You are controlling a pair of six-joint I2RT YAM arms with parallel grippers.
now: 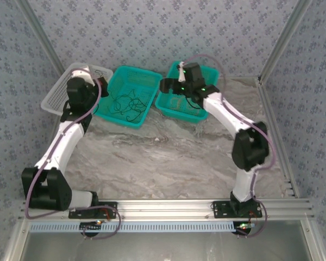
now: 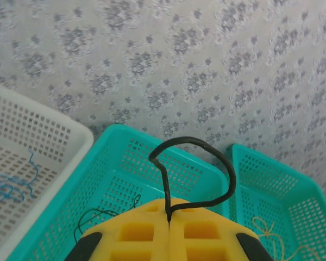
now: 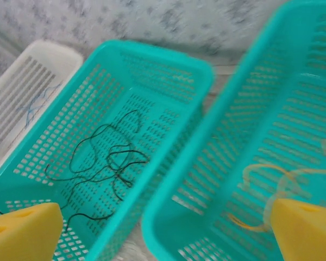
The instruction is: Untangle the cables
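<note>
Presently on the desk, seen from above: white basket at 10 o'clock, middle basket at 11 o'clock, right basket at 1 o'clock.

- Left jaws: pressed together on a black cable, by the middle basket's 9 o'clock rim. Free loop standing up toward 12 o'clock.
- Right jaws: wide apart, holding nothing, over the right basket.
- Other black cables: loose knotted heap on the middle basket's floor.
- Blue cable: in the white basket.
- Yellow cable: in the right basket.

Hazards, by judgement:
- Cannot tell whether the held strand is free of the heap. If not, likely to drag the whole knot up and over the rim.
- Thin wire in a small bite: liable to slip out and drop back onto the heap, or onto the desk.
- Springy loop: apt to hook in basket mesh.
- Right jaws, if lowered carelessly: apt to snag the yellow cable.
</note>
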